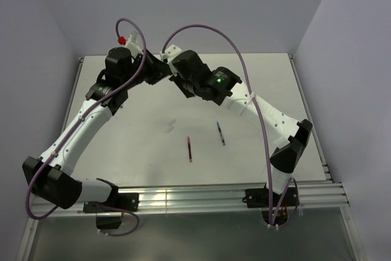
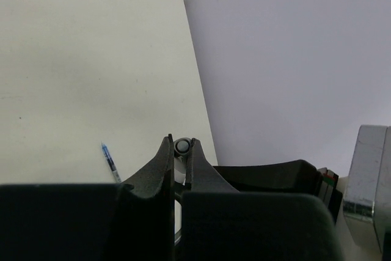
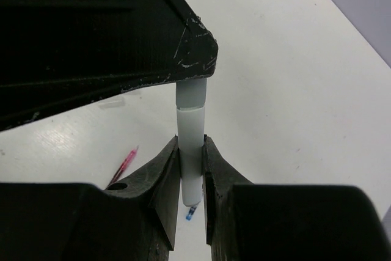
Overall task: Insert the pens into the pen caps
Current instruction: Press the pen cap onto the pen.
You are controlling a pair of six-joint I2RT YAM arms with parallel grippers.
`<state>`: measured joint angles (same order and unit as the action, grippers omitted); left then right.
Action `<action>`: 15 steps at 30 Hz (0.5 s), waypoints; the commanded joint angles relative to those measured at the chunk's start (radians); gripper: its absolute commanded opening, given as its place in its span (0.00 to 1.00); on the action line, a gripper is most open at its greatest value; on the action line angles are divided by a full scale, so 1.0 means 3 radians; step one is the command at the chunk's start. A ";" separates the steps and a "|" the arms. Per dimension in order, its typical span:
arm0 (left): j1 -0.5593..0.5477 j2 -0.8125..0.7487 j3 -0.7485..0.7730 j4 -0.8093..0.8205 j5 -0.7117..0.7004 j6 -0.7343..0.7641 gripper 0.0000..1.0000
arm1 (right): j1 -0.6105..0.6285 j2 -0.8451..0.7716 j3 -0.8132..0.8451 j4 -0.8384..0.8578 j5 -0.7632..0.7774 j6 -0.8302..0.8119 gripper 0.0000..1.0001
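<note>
Alignment explains the pose: the right pincer (image 3: 191,145) clamps a white pen (image 3: 190,123) crosswise to its fingers, the far end rising toward the wrist camera, where the left pincer (image 2: 181,158), closed on a pale cap (image 2: 182,146), meets it. A red pen (image 1: 190,149) and a blue pen (image 1: 220,133) lie on the surface (image 1: 146,126) well below both pincers.

White table (image 1: 140,145) with faint smudges. A red pen (image 1: 190,149) and a dark blue pen (image 1: 220,133) lie near each other, well apart from the left gripper (image 2: 180,150) and right gripper (image 3: 191,151), toward the arm bases.

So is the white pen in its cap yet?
In, apparently: the right wrist view shows the white pen, held in the right claw, meeting the cap with no gap.
</note>
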<state>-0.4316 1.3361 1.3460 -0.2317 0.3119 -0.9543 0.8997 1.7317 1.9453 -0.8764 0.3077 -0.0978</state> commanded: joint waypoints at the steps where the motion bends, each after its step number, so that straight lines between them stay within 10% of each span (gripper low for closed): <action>1: -0.0065 0.0036 -0.0089 -0.0209 0.0060 -0.0107 0.00 | 0.0054 0.0097 0.0229 0.0529 0.0227 -0.0006 0.00; 15: -0.0054 0.0046 0.0110 -0.0137 0.0126 0.0128 0.00 | 0.0038 0.0201 0.0537 0.0431 -0.0233 0.0255 0.00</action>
<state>-0.4198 1.3476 1.3361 -0.2382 0.2382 -0.9531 0.9043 1.8317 2.0426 -0.9108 0.3244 -0.0380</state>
